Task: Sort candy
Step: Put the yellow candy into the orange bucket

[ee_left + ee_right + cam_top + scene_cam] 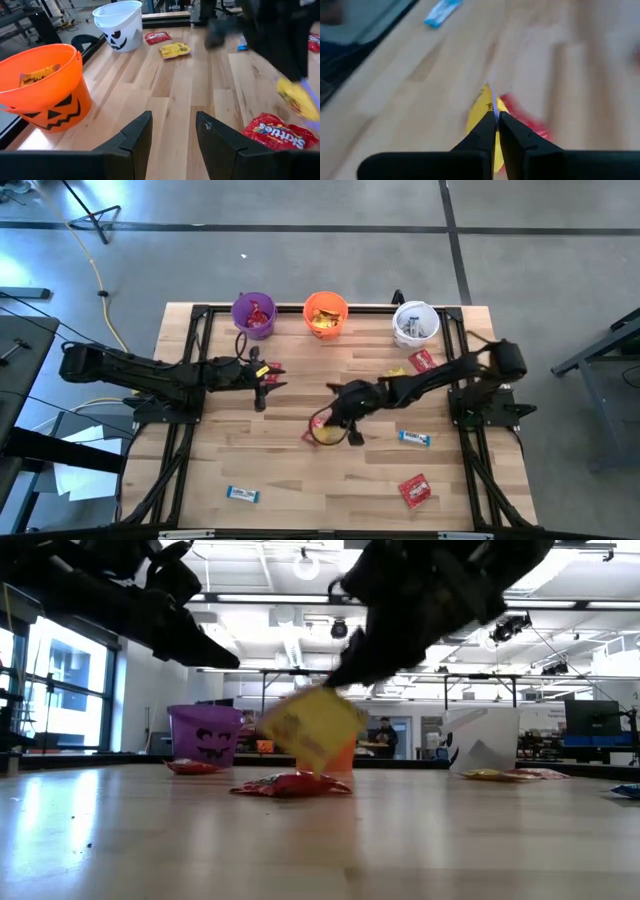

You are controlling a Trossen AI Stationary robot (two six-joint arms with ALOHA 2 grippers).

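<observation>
My right gripper is shut on a yellow candy packet above the middle of the table; the high view shows that packet under the gripper. A red packet lies flat on the wood just below it. My left gripper hovers open and holds nothing, left of centre, with a red packet beside it. Purple, orange and white buckets stand along the far edge. My right gripper pinches the yellow packet by one edge between its two fingertips. The fingers slant down toward the table's left side. The packet hangs tilted below the fingers, lifted clear of the table and of the red packet.
Loose candy lies around: a red packet and a yellow one near the white bucket, a blue bar, a red packet at the near right, and a blue bar at the near left. A black frame borders the table.
</observation>
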